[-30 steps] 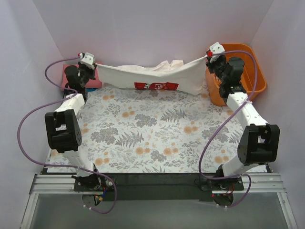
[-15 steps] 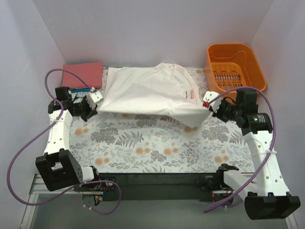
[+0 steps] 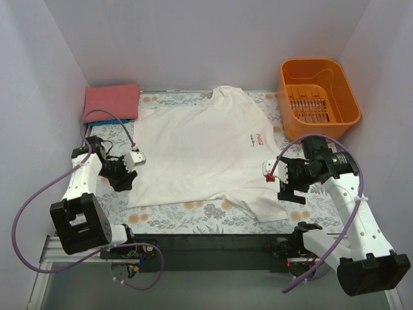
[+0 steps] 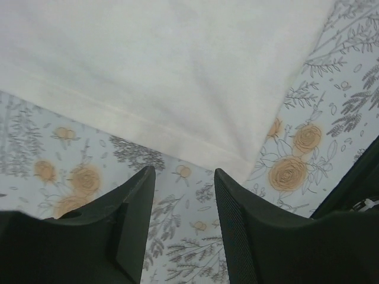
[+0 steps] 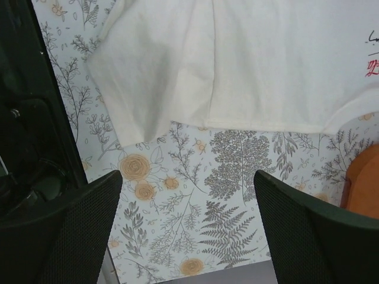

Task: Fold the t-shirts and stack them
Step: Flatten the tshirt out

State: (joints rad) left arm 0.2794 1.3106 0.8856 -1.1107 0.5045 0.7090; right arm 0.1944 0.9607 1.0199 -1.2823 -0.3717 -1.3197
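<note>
A white t-shirt lies spread flat on the floral table cover, collar at the right side, with a small red print near its right chest. My left gripper hangs open just off the shirt's near-left hem corner. In the left wrist view the hem lies beyond the empty left gripper. My right gripper stands wide open beside the near-right corner. The right wrist view shows the shirt past the right gripper, which holds nothing. A folded salmon-red t-shirt rests on a blue one at the back left.
An orange basket stands at the back right corner, and its edge shows in the right wrist view. Purple cables loop off both arms. Walls close in the table on three sides.
Both grippers pulled the white shirt toward the near side, lowered it flat and let go. Each gripper went from shut on the cloth to open.
</note>
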